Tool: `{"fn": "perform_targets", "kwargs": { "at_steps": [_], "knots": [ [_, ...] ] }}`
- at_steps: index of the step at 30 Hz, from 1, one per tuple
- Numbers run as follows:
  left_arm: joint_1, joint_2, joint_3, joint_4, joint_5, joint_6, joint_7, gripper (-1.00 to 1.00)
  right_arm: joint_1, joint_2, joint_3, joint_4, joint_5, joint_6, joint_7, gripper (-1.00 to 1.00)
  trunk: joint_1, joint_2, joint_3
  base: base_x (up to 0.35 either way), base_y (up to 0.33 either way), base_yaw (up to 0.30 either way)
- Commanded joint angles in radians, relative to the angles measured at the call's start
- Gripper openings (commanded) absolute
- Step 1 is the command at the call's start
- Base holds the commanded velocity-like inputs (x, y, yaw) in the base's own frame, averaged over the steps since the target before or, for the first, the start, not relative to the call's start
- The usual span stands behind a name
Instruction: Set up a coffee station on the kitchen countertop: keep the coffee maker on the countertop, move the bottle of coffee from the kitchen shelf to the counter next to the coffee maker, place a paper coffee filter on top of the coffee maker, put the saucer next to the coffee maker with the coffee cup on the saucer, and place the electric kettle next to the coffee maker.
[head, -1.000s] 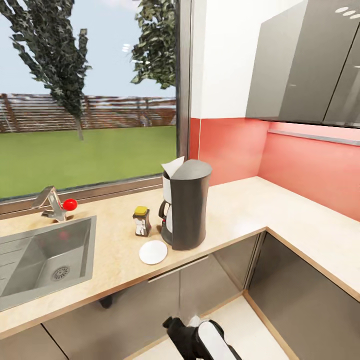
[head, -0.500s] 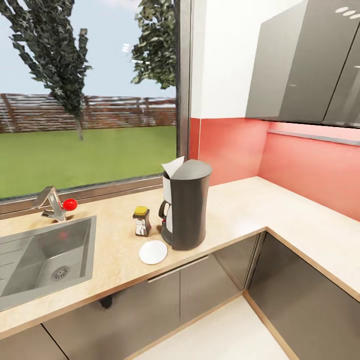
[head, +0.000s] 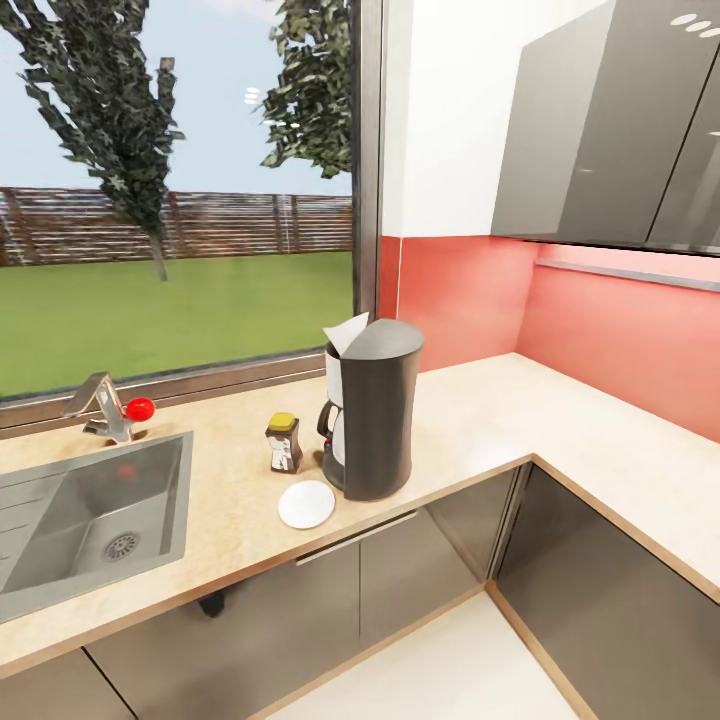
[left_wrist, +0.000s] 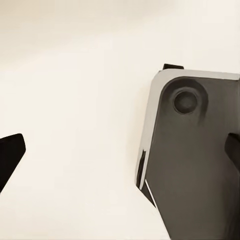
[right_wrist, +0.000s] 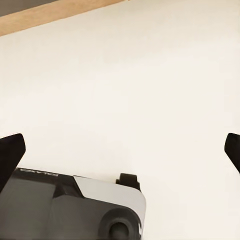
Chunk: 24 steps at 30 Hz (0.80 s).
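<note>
Both wrist views show spread fingertips — the left gripper (left_wrist: 120, 152) and the right gripper (right_wrist: 120, 150) each hang wide apart, pointing down over the robot's grey base (left_wrist: 200, 165).

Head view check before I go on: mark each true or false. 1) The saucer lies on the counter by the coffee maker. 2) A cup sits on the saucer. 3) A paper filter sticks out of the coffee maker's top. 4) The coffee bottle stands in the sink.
1) True: the saucer lies beside the coffee maker.
2) False: the saucer is bare.
3) True: the paper filter pokes out at the top.
4) False: the coffee bottle stands on the counter, between sink and coffee maker.
</note>
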Motion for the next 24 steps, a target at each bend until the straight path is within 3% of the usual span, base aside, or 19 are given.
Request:
{"fn": "perform_targets", "kwargs": {
  "at_steps": [1,17,24],
  "knots": [
    [-0.001,0.0,-0.006,0.001,0.008,-0.005,0.002,1.0,-0.001,-0.002,0.007,0.002,-0.01,-0.004,0.004,1.0,0.001,-0.002,-0.002,0.0,0.0,0.0],
    [0.001,-0.006,-0.006,0.006,0.011,-0.006,0.0,1.0,-0.001,0.006,0.004,0.0,-0.014,-0.004,0.0,1.0,0.001,-0.002,-0.002,0.0,0.0,0.001],
    [0.001,-0.006,-0.006,0.004,0.011,-0.006,0.0,1.0,-0.001,0.007,0.003,-0.001,-0.015,-0.004,0.0,1.0,0.001,-0.002,-0.002,0.0,0.0,0.2]
  ]
}}
